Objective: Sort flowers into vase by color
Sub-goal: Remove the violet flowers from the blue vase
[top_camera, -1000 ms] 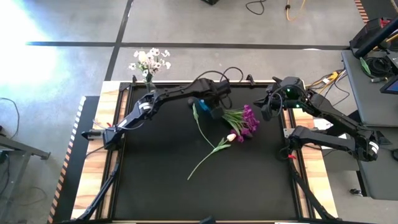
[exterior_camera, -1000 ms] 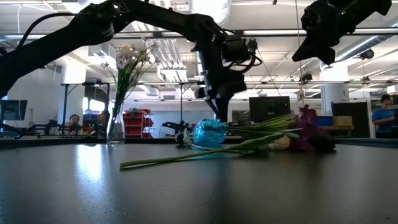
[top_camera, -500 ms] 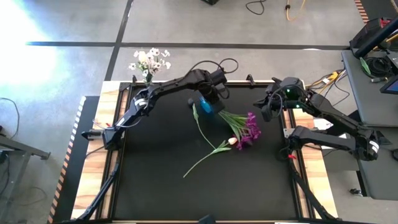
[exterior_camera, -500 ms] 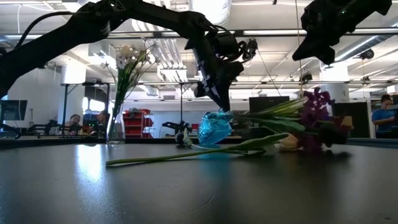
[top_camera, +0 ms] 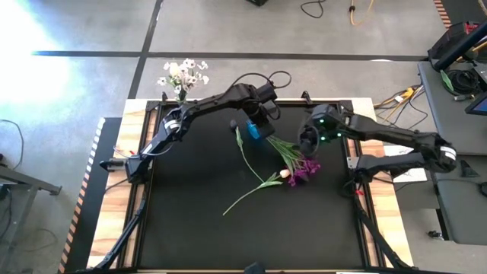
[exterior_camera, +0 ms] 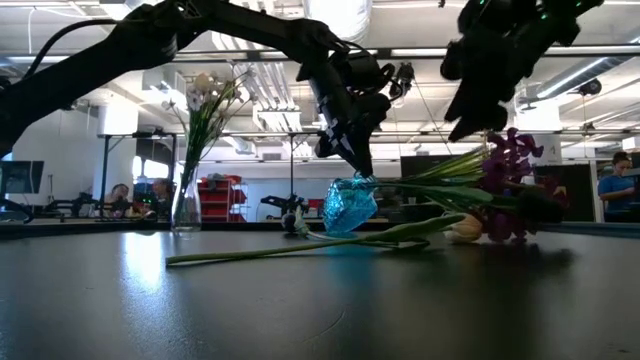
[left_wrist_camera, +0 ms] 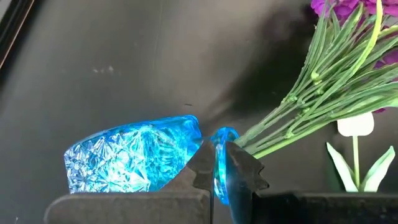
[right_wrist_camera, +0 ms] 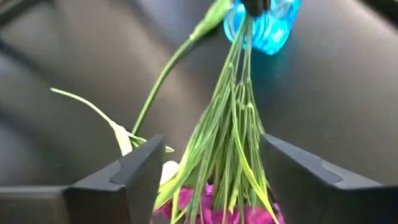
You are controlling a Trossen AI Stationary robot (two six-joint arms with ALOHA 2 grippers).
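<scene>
A blue cut-glass vase (top_camera: 257,129) lies tipped on its side at the far middle of the black table, with my left gripper (top_camera: 263,120) shut on it. Magenta flowers (top_camera: 306,166) stick out of its mouth, stems (left_wrist_camera: 311,106) slanting toward the table's near right, heads (exterior_camera: 510,160) raised off the table. A cream tulip (top_camera: 283,173) lies on the table beside them, its stem (top_camera: 243,199) running to the near left. My right gripper (top_camera: 307,141) hangs open above the magenta stems; in its wrist view the fingers (right_wrist_camera: 121,180) stand either side of the stems (right_wrist_camera: 230,137), apart from them. My left gripper pinches the vase's rim (left_wrist_camera: 221,155) between its two fingers (left_wrist_camera: 200,169), one on the mouth side and one against the outer wall. The fingers come from above, slanting down. The vase (exterior_camera: 350,205) is tipped with its mouth to the right; whether its underside touches the table I cannot tell.
A clear vase with white flowers (top_camera: 183,74) stands at the table's far left corner, also in the low view (exterior_camera: 200,140). A loose green stem with a leaf (top_camera: 242,144) lies left of the blue vase. Bare black table spreads across the near half.
My left gripper has risen a little and turned, taking the blue vase along. The magenta bunch has swung toward the near edge and its heads have lifted off the table. My right gripper has come down and toward the table's left, over the magenta stems.
</scene>
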